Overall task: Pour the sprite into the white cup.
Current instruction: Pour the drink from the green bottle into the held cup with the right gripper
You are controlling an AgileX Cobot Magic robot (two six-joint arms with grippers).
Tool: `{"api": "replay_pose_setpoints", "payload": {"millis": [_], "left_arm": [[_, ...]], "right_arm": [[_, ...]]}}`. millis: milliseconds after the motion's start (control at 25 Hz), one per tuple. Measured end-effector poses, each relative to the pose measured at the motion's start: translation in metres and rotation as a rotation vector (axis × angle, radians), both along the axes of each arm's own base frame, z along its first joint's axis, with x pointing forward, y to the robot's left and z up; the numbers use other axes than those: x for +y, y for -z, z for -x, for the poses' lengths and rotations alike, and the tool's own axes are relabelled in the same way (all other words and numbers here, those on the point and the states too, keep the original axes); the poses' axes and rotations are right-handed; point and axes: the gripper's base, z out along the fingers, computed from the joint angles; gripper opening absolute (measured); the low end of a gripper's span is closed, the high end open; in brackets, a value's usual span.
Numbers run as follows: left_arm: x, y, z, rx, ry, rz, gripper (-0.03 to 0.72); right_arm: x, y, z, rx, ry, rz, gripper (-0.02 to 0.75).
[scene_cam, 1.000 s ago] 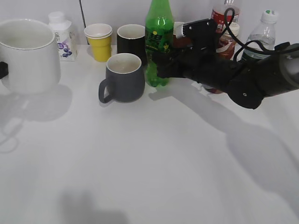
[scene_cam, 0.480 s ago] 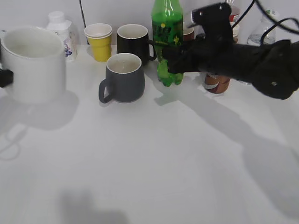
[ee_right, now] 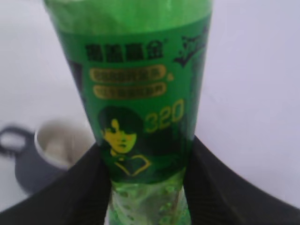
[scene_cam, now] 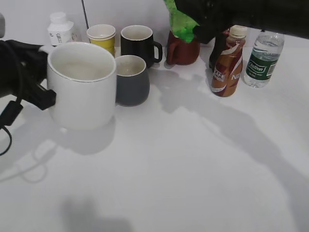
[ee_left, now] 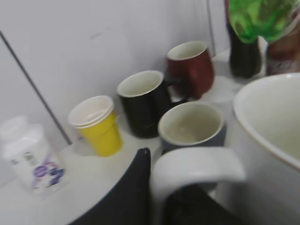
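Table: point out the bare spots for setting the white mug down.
The front of the table is bare. A bare patch lies between the grey mug and the coffee bottle. The back row, yellow cup to water bottle, is crowded.

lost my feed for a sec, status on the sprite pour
Right gripper shut on sprite, lifted. Left gripper on white cup handle. Dark grey mug close behind cup.

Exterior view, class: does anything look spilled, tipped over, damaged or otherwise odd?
No spill or damage shows. The only oddities are task-related: the sprite is lifted off the table in the right gripper, and the white cup is held by its handle in the left gripper.
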Motion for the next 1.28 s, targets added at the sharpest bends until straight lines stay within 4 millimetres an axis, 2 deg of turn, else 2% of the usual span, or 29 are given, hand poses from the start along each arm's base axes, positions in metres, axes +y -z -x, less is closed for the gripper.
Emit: {"api": "replay_pose_setpoints", "payload": {"millis": [120,240,480,640,1280], "left_arm": [[-0.01,0.0,0.005,0.015,0.032,0.015,0.038],[-0.016,0.0,0.007,0.051,0.034,0.021,0.038],[-0.018,-0.012,-0.003,0.094,-0.016,0.035,0.038],[-0.019,-0.011,-0.007,0.121,-0.027,0.019,0.038],[-0.019,-0.007,-0.007,0.138,-0.028,-0.001,0.038]], "right_arm": [[0.001,-0.004,0.007,-0.065,-0.048,0.098,0.333],[0.004,0.003,0.011,-0.105,-0.079,0.242,0.332],[0.014,0.009,0.017,-0.231,-0.13,0.448,0.333],[0.016,0.009,0.019,-0.333,-0.161,0.545,0.333],[0.013,0.005,0.014,-0.538,-0.132,0.697,0.331]]}}
